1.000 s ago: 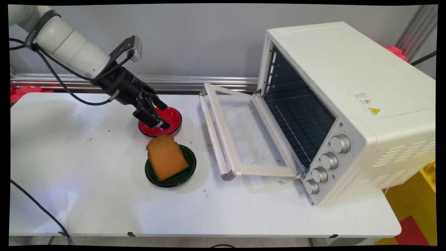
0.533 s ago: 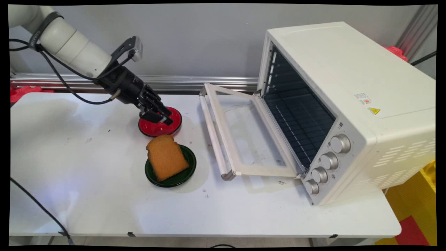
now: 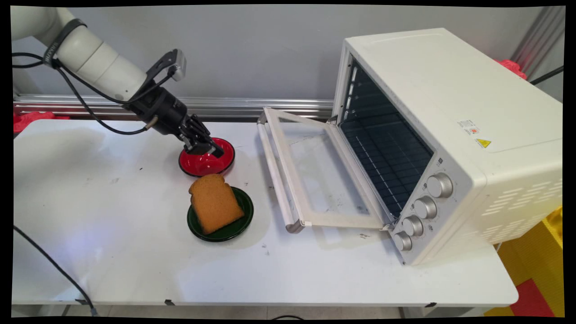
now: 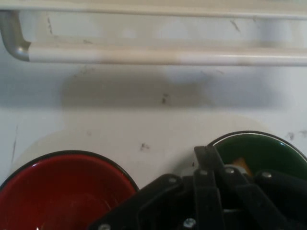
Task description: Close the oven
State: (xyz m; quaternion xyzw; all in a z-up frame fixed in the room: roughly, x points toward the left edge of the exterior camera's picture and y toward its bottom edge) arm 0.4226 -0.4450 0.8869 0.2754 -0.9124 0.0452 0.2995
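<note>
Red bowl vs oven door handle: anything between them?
Nothing: bare white table separates the red bowl from the oven door handle, clearest in the hand view; only small dark specks mark it.

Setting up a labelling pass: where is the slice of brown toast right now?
In the main view the slice of brown toast lies on a dark green plate left of centre, just in front of the red bowl.

red bowl (image 4: pixel 57 191) cut off by bottom edge, hand view; gripper (image 3: pixel 208 148) covers its rim, main view.
</note>
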